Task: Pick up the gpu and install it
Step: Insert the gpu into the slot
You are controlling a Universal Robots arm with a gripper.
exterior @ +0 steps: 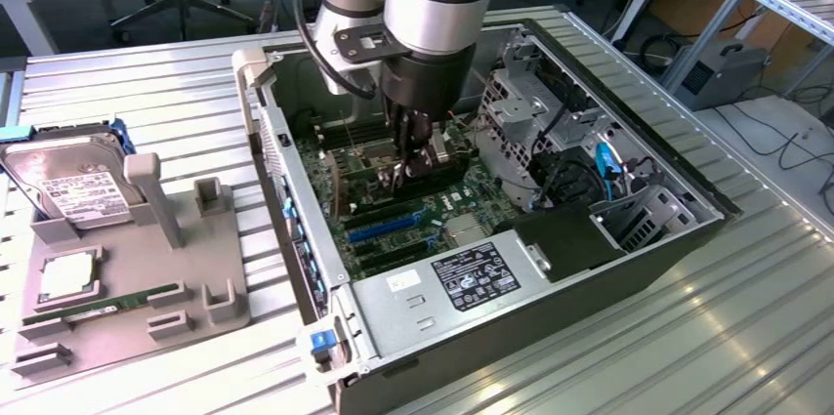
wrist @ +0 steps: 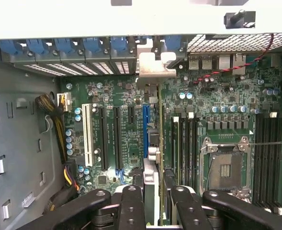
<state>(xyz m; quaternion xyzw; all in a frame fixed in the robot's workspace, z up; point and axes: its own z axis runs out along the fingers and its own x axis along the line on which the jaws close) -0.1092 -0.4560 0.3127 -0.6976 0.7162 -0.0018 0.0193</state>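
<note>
While reaching down into the open computer case (exterior: 658, 239), grips the gpu (wrist: 155, 182) between partly closed fingers (wrist: 131, 206), one pad on each face of the card. Gripper (wrist: 157, 211) about half shut, jaws no wider than the card and its cooler are thick. Seen from the wrist, card held edge-on, running as a thin line away from the fingertips toward the rear wall of the case. Silver bracket (wrist: 152, 67) at the far end, up against the row of rear slot openings with their blue latches (wrist: 64, 47). Stands over the motherboard (wrist: 217, 103) just beside the blue expansion slot (wrist: 144, 129), with the empty processor socket (wrist: 225, 170) to its other side. Cannot tell whether seated in a slot or just above it. From the exterior view, gripper (exterior: 414, 166) low in the middle of the case, close to the board. Outside the case, toward the exterior view's left: grey holder tray (exterior: 183, 273) carrying a hard drive (exterior: 72, 186) and a green memory stick (exterior: 111, 303), well apart from the arm.
</note>
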